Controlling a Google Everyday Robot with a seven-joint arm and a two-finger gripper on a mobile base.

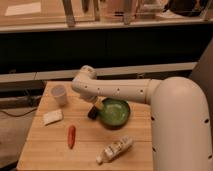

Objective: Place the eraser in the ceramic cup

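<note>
Here the tool (95, 106) hangs over the wooden table (45, 145) beside the green bowl (114, 112).

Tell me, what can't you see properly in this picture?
Camera view:
- Eraser: partly covered by the gripper beside the green bowl; touching or not, cannot tell.
- Ceramic cup: whether anything is inside, too small to tell.
- Bottle: label too small to read.
- Robot body: cut off at the right edge.

One cam, high beside arm (125, 90), looks down on table (90, 147); jaws mid-frame.

Gripper (96, 105) at eraser (92, 115) (left of bowl (116, 113)), cup (58, 95) farther left.
</note>
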